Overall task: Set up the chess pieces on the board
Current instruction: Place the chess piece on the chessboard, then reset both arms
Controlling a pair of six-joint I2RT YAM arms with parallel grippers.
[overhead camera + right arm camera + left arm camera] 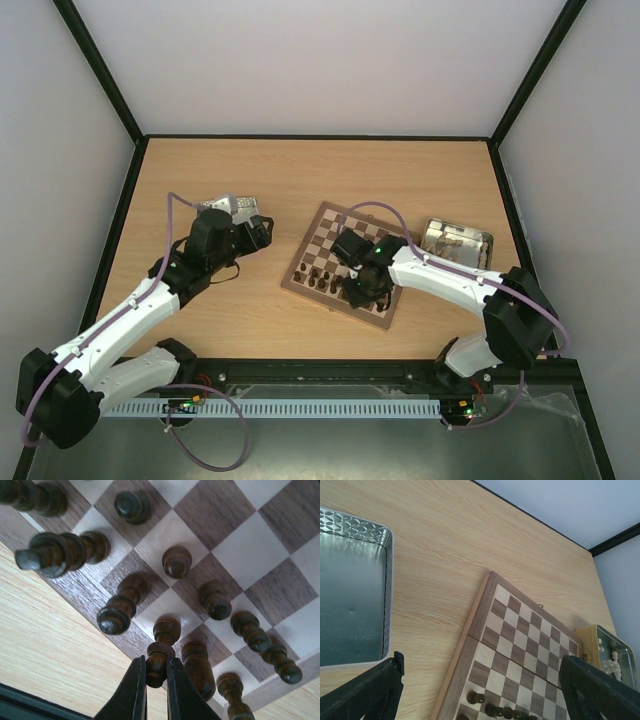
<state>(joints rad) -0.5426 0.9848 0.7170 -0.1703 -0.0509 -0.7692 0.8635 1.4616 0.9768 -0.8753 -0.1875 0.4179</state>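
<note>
The board (330,225) lies right of centre, angled; it also shows in the left wrist view (520,630) and the right wrist view (235,545). Several dark brown chess pieces (318,275) stand in its two near rows. My right gripper (362,290) hangs over those rows. In the right wrist view it (156,672) is shut on the top of one dark piece (161,650), whose base rests on a cream edge-row square, with others (176,561) close around it. My left gripper (262,232) is open and empty above bare table, left of the board (480,680).
A grey metal tray (235,207) sits at the left beside my left gripper, its inside empty in the left wrist view (350,580). A yellow-sided tray (458,243) holding pale pieces sits right of the board. Black frame rails edge the table.
</note>
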